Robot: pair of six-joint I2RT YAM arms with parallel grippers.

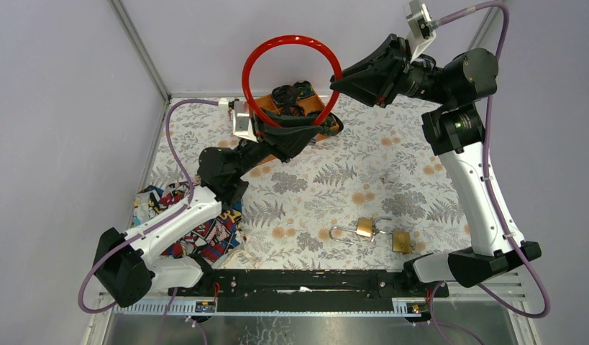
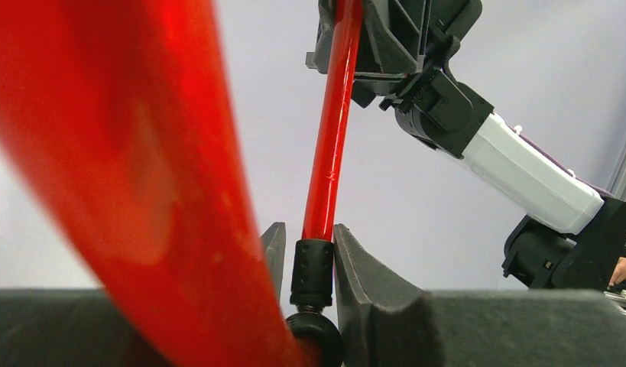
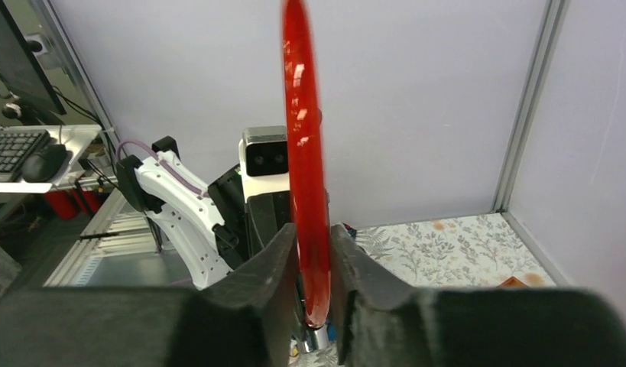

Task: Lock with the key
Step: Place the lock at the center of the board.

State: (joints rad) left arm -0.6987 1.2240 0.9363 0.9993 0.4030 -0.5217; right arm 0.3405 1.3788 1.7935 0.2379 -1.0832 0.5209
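Note:
A red cable lock (image 1: 288,42) stands up as a loop over the back of the table. My left gripper (image 1: 313,123) is shut on the black collar (image 2: 312,271) at the cable's lower end, fingers (image 2: 367,267) pressed to both sides of it. My right gripper (image 1: 336,80) is shut on the red cable (image 3: 303,153) partway along, on the right side of the loop. In the left wrist view the cable (image 2: 332,130) runs up into the right gripper (image 2: 374,34). I cannot make out a key.
Two brass padlocks (image 1: 364,228) (image 1: 400,241) lie near the front edge, one with a wire ring (image 1: 341,232) beside it. An orange tray (image 1: 327,108) with dark items sits at the back. A patterned cloth (image 1: 169,215) is bunched at the left.

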